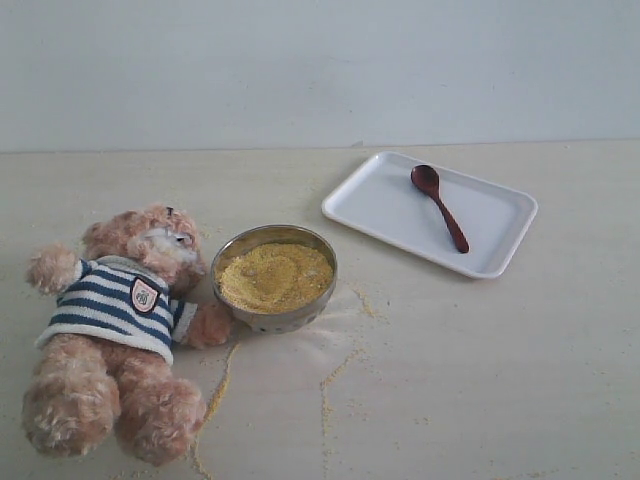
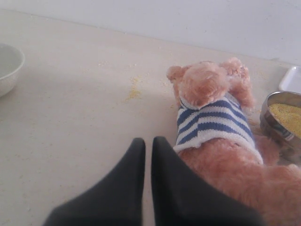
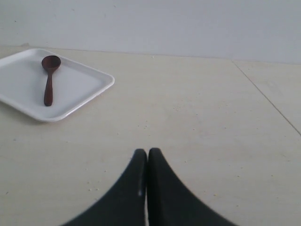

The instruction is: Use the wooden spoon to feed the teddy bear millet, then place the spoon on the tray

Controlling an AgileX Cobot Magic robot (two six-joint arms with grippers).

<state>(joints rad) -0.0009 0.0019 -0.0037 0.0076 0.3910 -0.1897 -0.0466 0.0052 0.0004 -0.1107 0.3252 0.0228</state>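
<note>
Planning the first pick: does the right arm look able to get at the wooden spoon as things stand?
Probably yes. The wooden spoon lies alone, uncovered, on the tray, with bare table between it and the right gripper, which is shut and would need opening.

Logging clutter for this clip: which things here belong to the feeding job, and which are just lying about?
Belongs to the job: teddy bear; millet; metal bowl holding it; wooden spoon; tray.
Lying about: white bowl, seen only in the left wrist view; spilled grain trails.
</note>
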